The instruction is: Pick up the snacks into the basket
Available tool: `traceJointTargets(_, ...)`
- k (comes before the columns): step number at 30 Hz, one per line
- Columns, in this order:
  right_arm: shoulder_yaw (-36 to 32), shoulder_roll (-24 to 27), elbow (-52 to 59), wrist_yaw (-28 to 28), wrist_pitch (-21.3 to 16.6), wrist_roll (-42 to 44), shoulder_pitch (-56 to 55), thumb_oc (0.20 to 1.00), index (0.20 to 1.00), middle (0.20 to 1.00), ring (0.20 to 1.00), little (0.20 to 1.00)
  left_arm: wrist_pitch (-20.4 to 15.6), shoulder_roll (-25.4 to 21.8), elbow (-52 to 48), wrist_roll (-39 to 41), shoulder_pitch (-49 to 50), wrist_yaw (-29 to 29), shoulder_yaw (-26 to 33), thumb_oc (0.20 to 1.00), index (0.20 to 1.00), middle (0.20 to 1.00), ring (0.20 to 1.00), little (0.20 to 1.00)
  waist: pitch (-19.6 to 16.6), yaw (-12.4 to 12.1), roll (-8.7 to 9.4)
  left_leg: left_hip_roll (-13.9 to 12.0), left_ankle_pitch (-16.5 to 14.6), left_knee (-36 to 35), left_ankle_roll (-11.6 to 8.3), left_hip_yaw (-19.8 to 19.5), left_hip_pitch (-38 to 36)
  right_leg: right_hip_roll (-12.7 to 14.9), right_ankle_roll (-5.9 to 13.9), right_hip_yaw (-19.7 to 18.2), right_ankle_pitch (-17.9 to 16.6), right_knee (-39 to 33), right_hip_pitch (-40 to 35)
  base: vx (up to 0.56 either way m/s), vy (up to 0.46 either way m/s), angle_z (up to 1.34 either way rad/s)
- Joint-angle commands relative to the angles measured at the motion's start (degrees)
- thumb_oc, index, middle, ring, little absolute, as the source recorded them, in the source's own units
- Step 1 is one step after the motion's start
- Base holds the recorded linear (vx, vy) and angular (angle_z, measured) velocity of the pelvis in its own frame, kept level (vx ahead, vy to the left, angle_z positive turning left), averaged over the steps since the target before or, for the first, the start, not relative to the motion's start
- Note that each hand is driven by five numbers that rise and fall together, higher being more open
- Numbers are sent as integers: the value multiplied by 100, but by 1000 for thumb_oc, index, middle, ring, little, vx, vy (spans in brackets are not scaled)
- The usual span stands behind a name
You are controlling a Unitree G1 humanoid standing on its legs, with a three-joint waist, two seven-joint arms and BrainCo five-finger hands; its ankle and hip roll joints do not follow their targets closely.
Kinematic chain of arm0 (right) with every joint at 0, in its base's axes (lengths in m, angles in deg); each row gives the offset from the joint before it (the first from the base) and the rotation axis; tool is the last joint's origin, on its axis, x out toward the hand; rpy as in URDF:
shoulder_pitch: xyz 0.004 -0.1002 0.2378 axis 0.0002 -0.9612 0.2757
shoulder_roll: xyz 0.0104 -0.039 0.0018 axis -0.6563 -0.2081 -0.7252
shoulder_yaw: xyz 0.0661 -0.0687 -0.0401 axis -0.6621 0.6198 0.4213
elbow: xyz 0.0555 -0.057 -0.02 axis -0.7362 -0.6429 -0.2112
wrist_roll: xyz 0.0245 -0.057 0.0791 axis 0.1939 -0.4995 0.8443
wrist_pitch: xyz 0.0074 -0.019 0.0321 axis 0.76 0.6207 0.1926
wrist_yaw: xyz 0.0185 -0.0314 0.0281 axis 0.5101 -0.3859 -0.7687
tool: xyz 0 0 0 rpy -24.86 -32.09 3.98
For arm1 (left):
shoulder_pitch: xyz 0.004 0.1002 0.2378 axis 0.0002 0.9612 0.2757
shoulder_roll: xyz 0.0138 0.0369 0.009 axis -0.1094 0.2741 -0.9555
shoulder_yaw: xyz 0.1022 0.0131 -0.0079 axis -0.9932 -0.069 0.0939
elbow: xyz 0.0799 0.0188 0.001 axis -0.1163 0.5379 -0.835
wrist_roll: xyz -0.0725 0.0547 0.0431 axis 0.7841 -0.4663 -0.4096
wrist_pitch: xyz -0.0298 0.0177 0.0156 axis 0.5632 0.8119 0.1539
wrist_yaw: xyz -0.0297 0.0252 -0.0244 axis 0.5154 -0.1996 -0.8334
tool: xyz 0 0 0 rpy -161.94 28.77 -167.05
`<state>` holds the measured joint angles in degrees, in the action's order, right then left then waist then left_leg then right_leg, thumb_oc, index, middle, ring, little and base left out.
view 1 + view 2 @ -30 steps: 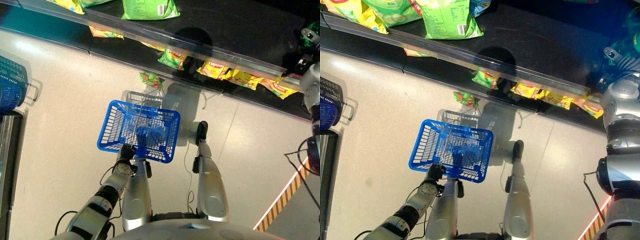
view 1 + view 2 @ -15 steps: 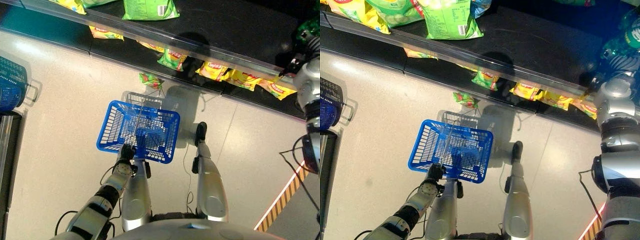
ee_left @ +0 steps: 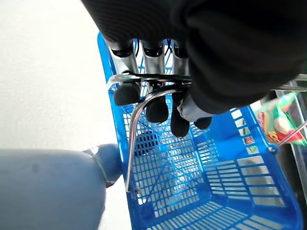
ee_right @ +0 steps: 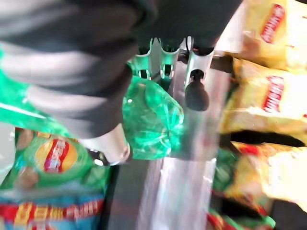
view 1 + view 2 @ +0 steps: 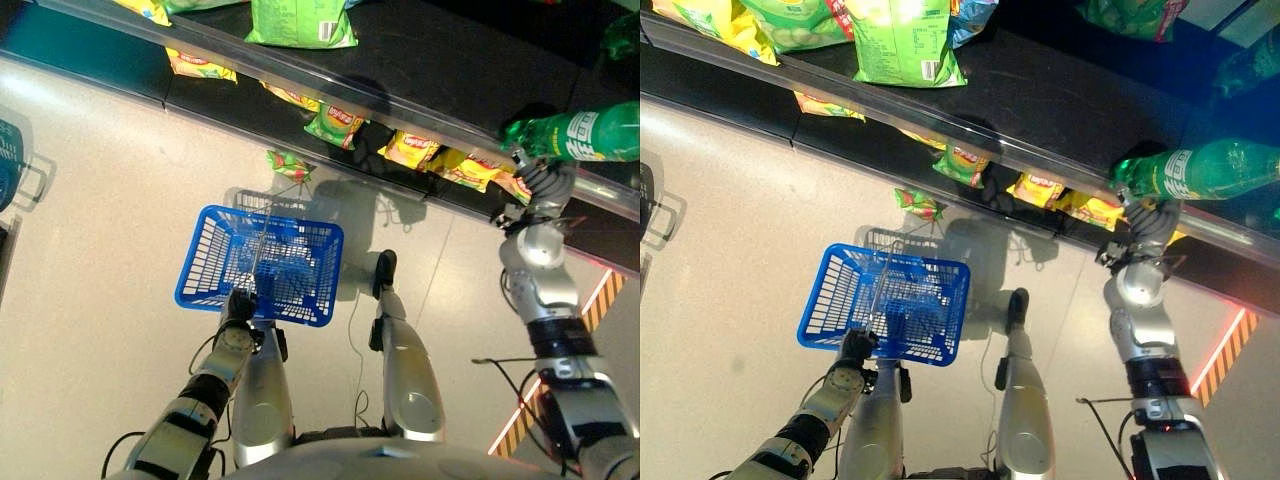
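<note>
Right robot hand: fingers wrapped around green bottle, still at the edge of the shelf.
Left robot hand: curled on basket handle.
Basket: empty, below.
Snack bags: untouched, lower shelf.
Meaning: bottle grabbed, not a snack.

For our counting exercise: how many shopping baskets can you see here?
2. One blue basket is held by its wire handle in the left hand; a second basket sits at the far left edge, mostly cut off.
</note>
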<state>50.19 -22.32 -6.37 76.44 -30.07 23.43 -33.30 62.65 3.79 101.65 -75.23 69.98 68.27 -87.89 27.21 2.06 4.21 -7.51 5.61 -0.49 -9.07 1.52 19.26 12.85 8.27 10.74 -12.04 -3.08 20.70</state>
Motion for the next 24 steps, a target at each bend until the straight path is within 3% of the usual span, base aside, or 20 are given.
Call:
traceJointTargets(1, 617, -347, 356, -566, 231, -186, -768, 200, 200, 200, 200, 200, -38, -116, 109, -152, 261, 224, 168, 200, 200, 200, 200, 200, 257, -155, 158, 598, 80, -225, 558, 20, -76, 31, 314, 35, 306, 456, -240, -18, 39, 4)
traceJointTargets(9, 876, -212, 919, -1006, 134, -291, -1439, 200, 200, 200, 200, 200, -182, -124, 184, -51, 361, 419, 416, 200, 200, 200, 200, 200, 6, -103, 311, 663, -59, -172, 608, 114, -432, 71, 340, -54, 316, 469, -551, -6, 30, -1)
traceJointTargets(16, 1074, -102, 1146, -1386, 169, -310, -1831, 200, 200, 200, 200, 200, -305, -134, 103, 120, 410, 540, 596, 200, 200, 200, 200, 200, -80, -66, 321, 673, -119, -90, 622, 124, -519, 68, 337, -73, 374, 524, -645, -4, -2, -4)
traceJointTargets(22, 1328, 241, 1200, -1966, 290, -359, -2079, 200, 200, 200, 200, 200, -422, -191, -12, 231, 465, 466, 712, 200, 200, 200, 200, 200, -125, -44, 325, 658, -149, -17, 612, 115, -557, 40, 319, -83, 425, 563, -688, 3, -11, 0)
traceJointTargets(24, 1503, 496, 1122, -2376, 361, -488, -2133, 200, 200, 200, 200, 200, -620, -229, -319, 399, 535, 381, 812, 200, 200, 200, 200, 200, -147, -65, 318, 642, -140, -31, 594, 98, -573, 27, 310, -50, 441, 547, -710, 20, -42, 0)
